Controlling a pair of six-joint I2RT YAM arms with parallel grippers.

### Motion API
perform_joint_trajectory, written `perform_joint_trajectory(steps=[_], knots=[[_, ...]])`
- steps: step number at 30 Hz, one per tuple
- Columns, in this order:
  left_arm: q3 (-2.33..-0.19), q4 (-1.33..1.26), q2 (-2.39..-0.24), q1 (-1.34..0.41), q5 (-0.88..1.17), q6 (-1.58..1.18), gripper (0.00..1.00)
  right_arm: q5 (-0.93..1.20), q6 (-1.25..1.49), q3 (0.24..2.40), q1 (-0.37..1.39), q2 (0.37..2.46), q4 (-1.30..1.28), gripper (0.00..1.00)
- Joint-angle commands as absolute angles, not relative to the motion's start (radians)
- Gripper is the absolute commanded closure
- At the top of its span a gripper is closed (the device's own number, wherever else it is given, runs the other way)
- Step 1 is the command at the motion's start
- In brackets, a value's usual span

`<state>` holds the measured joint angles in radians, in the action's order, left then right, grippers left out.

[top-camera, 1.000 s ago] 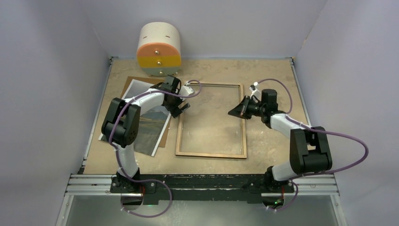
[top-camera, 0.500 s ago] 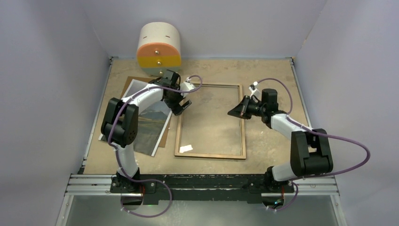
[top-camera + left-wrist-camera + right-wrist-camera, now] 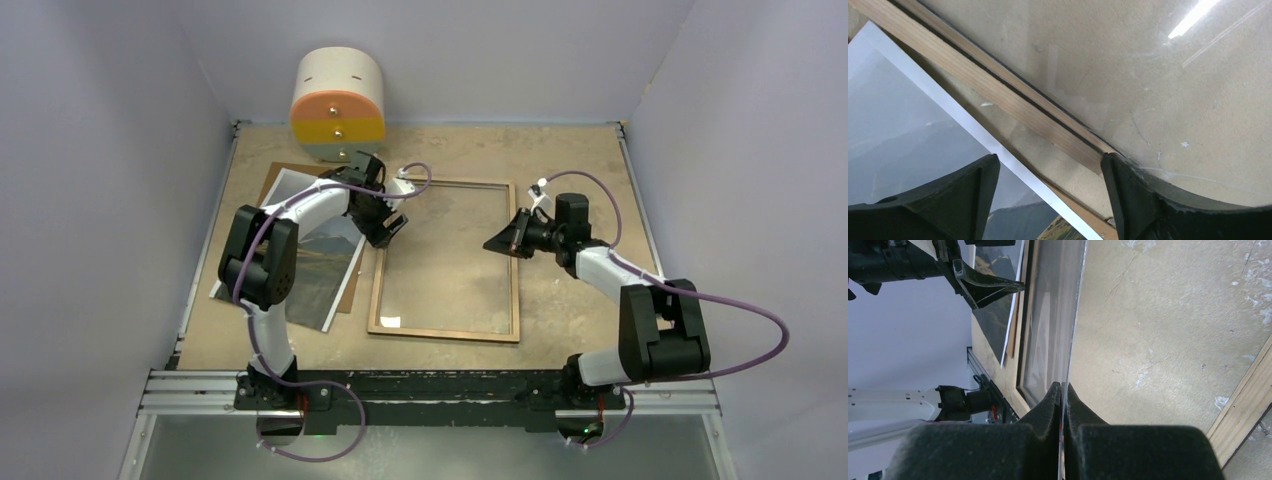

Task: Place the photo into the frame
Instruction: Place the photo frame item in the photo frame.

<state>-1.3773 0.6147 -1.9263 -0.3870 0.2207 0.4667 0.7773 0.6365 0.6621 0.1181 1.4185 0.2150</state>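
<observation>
Your left gripper [image 3: 385,228] is open over the left rail of the frame [image 3: 445,332], which lies mid-counter [image 3: 580,160]; your right gripper [image 3: 497,240] is pinched tight on the glass pane [image 3: 445,262] at its right edge. The photo [image 3: 325,285] lies left of the frame on the backing board [image 3: 285,168], partly under your left arm; a drawer box [image 3: 337,105] sits behind.

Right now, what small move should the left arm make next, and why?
Probably close the left pincer on the left rail of the frame: its open fingers straddle it while the right pincer pinches the glass pane, so the frame likely needs steadying.
</observation>
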Motion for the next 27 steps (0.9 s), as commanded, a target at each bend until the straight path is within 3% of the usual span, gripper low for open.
perform_joint_trajectory(steps=[1,18,27], knots=[[-1.350,0.595,-1.917,-0.385,0.225,0.492,0.24,0.801,0.640,0.681,0.130,1.418,0.204,1.00],[-1.286,0.554,-1.917,-0.388,0.215,0.533,0.37,0.759,0.593,0.772,0.140,1.468,0.114,1.00],[-1.285,0.557,-1.908,-0.388,0.218,0.531,0.38,0.732,0.595,0.775,0.141,1.487,0.094,1.00]])
